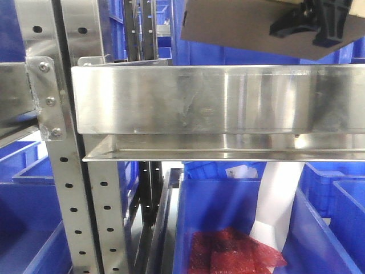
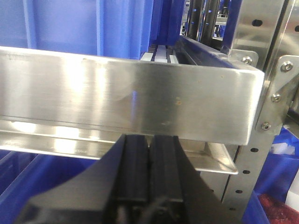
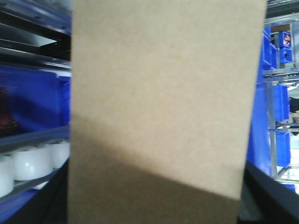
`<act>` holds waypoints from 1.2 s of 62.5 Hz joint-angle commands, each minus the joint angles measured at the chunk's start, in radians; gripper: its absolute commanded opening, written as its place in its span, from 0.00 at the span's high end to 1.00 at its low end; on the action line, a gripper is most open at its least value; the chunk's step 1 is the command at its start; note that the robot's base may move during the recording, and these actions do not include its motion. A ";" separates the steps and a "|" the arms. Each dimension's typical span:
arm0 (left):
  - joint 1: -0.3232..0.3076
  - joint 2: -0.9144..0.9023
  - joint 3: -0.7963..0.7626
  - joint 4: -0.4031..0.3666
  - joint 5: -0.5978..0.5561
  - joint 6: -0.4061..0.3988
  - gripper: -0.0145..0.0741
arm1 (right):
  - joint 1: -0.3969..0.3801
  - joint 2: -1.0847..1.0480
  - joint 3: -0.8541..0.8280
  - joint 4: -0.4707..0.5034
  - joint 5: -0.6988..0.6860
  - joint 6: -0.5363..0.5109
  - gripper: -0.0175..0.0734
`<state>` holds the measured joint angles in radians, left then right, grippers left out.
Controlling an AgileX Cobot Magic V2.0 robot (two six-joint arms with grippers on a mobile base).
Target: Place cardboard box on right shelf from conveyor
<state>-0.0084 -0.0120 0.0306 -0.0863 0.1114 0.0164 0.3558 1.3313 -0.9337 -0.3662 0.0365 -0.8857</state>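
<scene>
Blue bins behind racking. Right claw clamped on cardboard box, held above right shelf lip. Needs fwd push past lip, level, then lower. Left claw clenched, empty.

blue bins are sitting below – one holding red bags, white rollers lying nearby.

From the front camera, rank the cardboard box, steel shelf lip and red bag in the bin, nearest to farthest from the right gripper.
1. Cardboard box: held in the right gripper, top right.
2. Steel shelf lip: just below the box.
3. Red bag: bottom, in the blue bin under the shelf.
</scene>
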 commanded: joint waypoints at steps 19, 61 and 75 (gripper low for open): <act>-0.003 -0.010 -0.003 -0.005 -0.084 -0.005 0.97 | -0.004 -0.072 -0.039 0.017 -0.103 0.027 0.17; -0.003 -0.010 -0.003 -0.005 -0.084 -0.005 0.97 | 0.001 -0.105 -0.039 0.037 -0.030 0.046 0.11; -0.003 -0.010 -0.003 -0.005 -0.084 -0.005 0.97 | 0.057 -0.105 -0.038 0.037 -0.020 0.048 0.11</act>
<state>-0.0084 -0.0120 0.0306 -0.0863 0.1114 0.0164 0.3933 1.2634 -0.9337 -0.3291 0.0952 -0.8399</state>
